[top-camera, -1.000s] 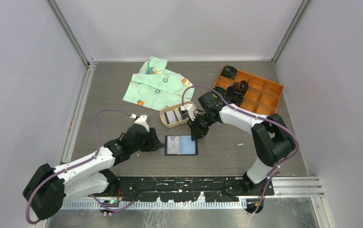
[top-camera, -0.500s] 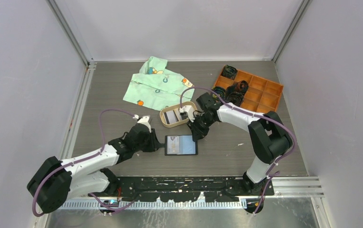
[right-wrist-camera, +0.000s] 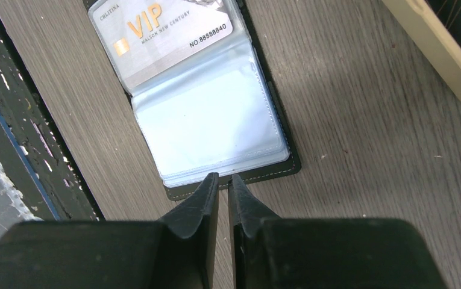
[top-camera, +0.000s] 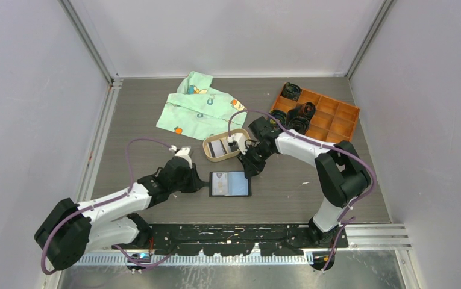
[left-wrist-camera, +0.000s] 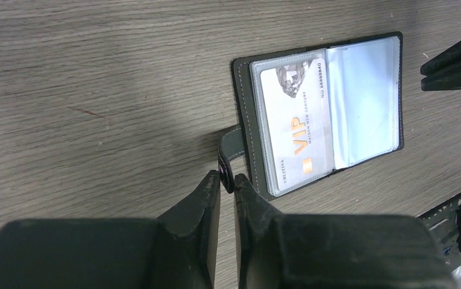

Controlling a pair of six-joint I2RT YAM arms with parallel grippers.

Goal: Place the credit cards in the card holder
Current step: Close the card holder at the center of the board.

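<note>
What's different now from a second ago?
The left gripper has closed on the snap tab of the card holder, its elbow shifting inward slightly. The right gripper stays shut at the opposite edge. Holder, VIP card, tray and cloth lie as before.

On my left wrist camera the tip of the snap tab (left-wrist-camera: 232, 143) on the card holder (left-wrist-camera: 318, 114) vanishes between the left gripper (left-wrist-camera: 226, 179) fingertips. From above, the cards (top-camera: 220, 146) in the tray (top-camera: 219, 159) just beyond the holder are too small to read. The right wrist view crops the holder's far end and leaves the tray as one corner
</note>
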